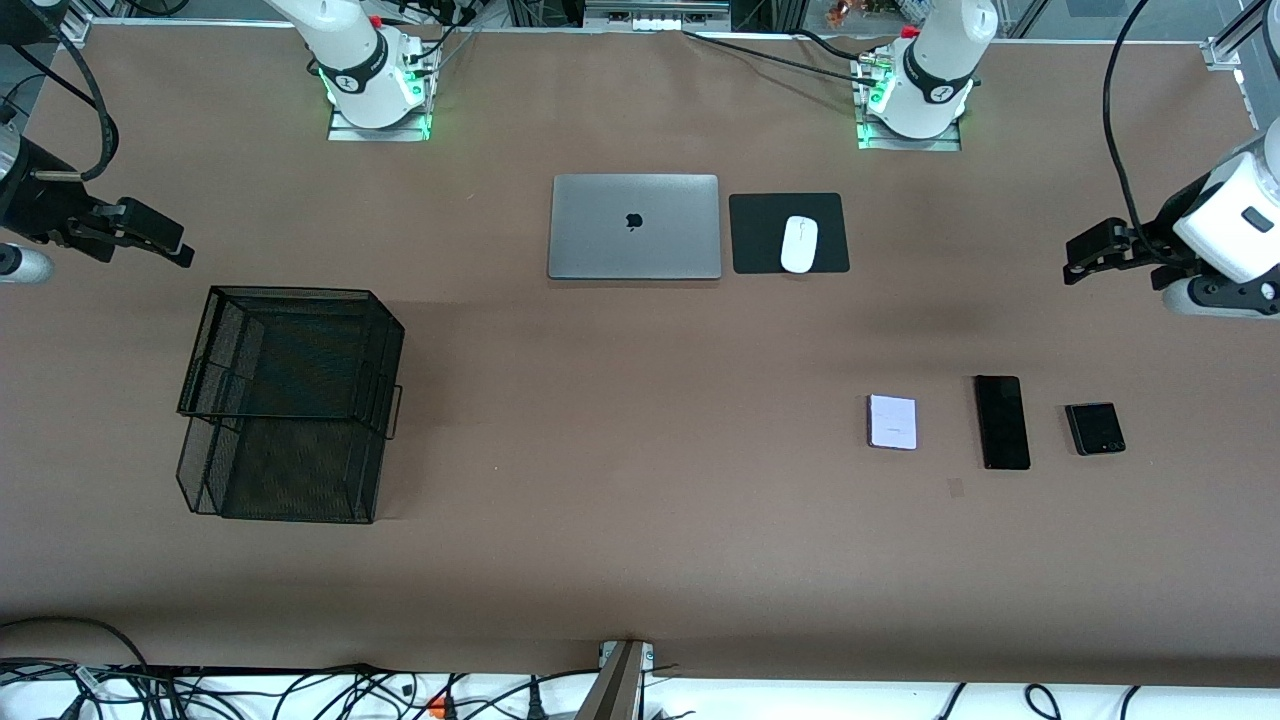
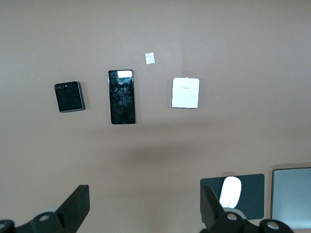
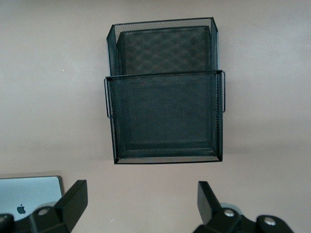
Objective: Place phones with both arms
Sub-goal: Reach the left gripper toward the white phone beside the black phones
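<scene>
Phones: we see three lying flat in a row at the lower right of the front view, toward the left arm's end of the table, apart from one another.
Right gripper [image 1: 175, 245]: at the far left edge of the frame, up in the air over bare table above the basket's place in the frame; we see its fingers spread wide with nothing between them.
Mesh basket [image 1: 290, 400]: black wire, two-tiered, left of centre; both tiers look bare to us, though the dark mesh makes that hard to confirm.
Laptop [image 1: 634, 226]: silver, lid shut, upper centre.
Mouse pad [image 1: 760, 235]: black, just beside the laptop, with a white mouse [image 1: 799, 244] on it.
Pale phone [image 1: 892, 421]: squarish, white-lavender, first of the row.
Long black phone [image 1: 1002, 422]: slim slab, middle of the row.
Folded black phone [image 1: 1095, 428]: small and squarish, last of the row.
Left gripper [image 1: 1085, 255]: at the right edge, up in the air over bare table above the row in the frame; we see it wide open and holding nothing.
</scene>
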